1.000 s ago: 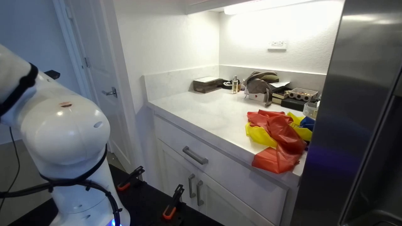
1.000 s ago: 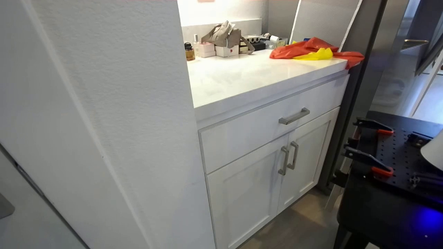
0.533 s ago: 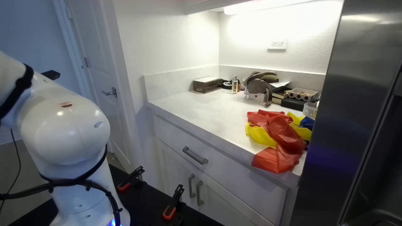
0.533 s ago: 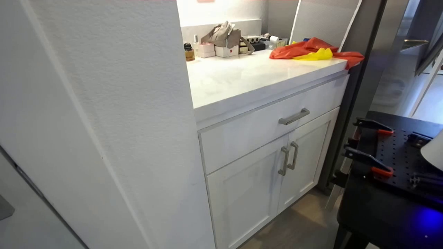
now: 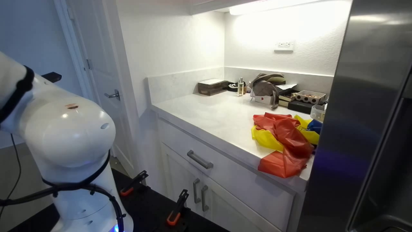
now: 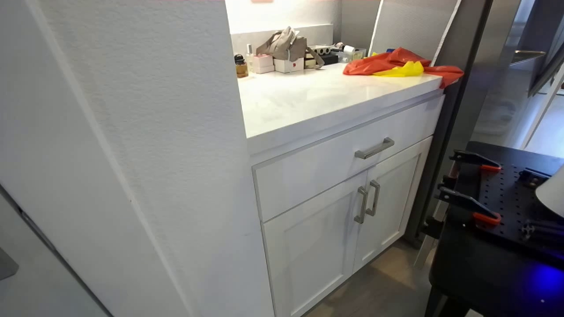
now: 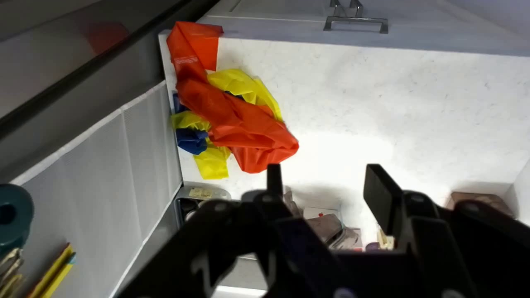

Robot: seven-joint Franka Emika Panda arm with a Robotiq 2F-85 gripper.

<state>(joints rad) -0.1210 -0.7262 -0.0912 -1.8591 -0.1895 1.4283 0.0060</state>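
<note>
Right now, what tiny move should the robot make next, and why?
I'd probably shift the pincer a little toward the crumpled red, yellow and blue sheet. In the wrist view the pincer stands open, holding nothing, and the sheet lies on the white counter, up and left of it.

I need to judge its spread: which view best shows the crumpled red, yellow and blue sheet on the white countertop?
The wrist view: it looks down on nearly the whole crumpled red, yellow and blue sheet. In an exterior view, the grey metal refrigerator hides one side; in an exterior view, a low angle flattens the sheet, showing little blue.
</note>
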